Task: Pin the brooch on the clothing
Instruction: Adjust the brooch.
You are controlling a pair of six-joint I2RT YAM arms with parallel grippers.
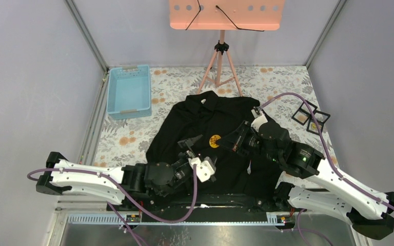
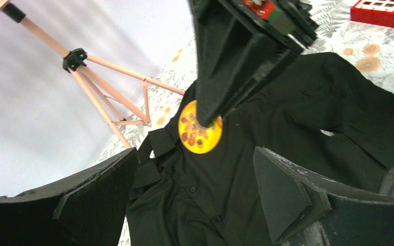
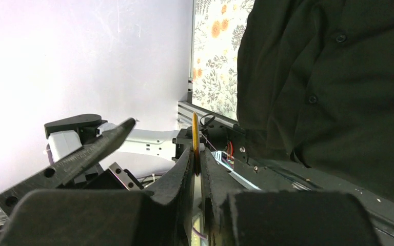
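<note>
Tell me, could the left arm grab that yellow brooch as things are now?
Probably yes. The left tool is open and faces the brooch with nothing between them. But the right tool is clamped on one edge, so only the rest of the disc is free.

floral table (image 1: 282, 82) carries black shirt (image 1: 195, 123); blue basket (image 1: 129, 95); tripod (image 1: 221, 48); square frames (image 1: 310, 117)

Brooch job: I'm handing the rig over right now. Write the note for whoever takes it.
Right claw: shut on the brooch, pinching its faces, over the shirt at chest level.
Left claw: open, empty, hovering above the shirt beside the brooch.
Shirt: spread out flat, collar at the far side.
Done: brooch in grasp over the shirt.
Left: pin it on. It does not touch the fabric yet.
</note>
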